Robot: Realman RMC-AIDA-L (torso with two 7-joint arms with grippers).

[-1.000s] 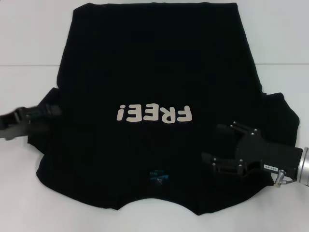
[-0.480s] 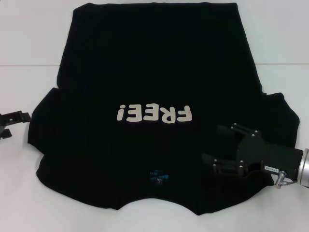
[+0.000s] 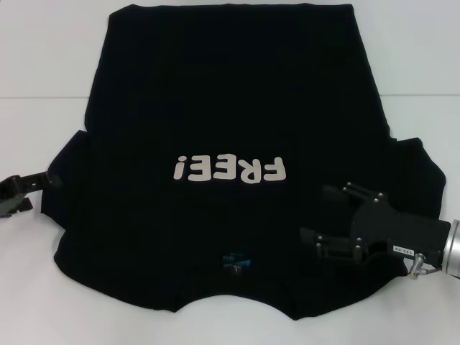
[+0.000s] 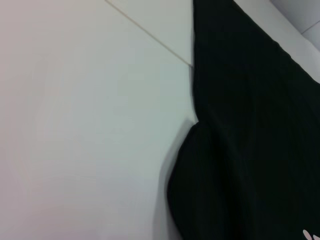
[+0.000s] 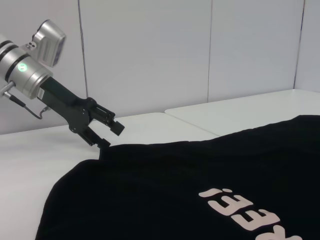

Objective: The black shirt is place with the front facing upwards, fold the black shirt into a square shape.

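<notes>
The black shirt (image 3: 230,108) lies spread flat on the white table (image 3: 43,57), front up. Its cream "FREE!" lettering (image 3: 230,169) runs across the middle and a small blue mark (image 3: 236,261) sits near the collar at the near edge. My left gripper (image 3: 39,191) is low at the table's left side, open, just off the edge of the left sleeve. The right wrist view shows this left gripper (image 5: 111,136) with its fingers apart at the sleeve's rim. My right gripper (image 3: 314,213) hovers open over the right shoulder area, holding nothing. The left wrist view shows only the shirt (image 4: 250,150) edge and bare table.
White tabletop surrounds the shirt, with a seam line (image 3: 36,97) running across it. Grey wall panels (image 5: 150,55) stand behind the table.
The left gripper pulled off the left sleeve to the table's left side, then moved slightly back toward the sleeve edge. The right gripper and the shirt stayed put.
</notes>
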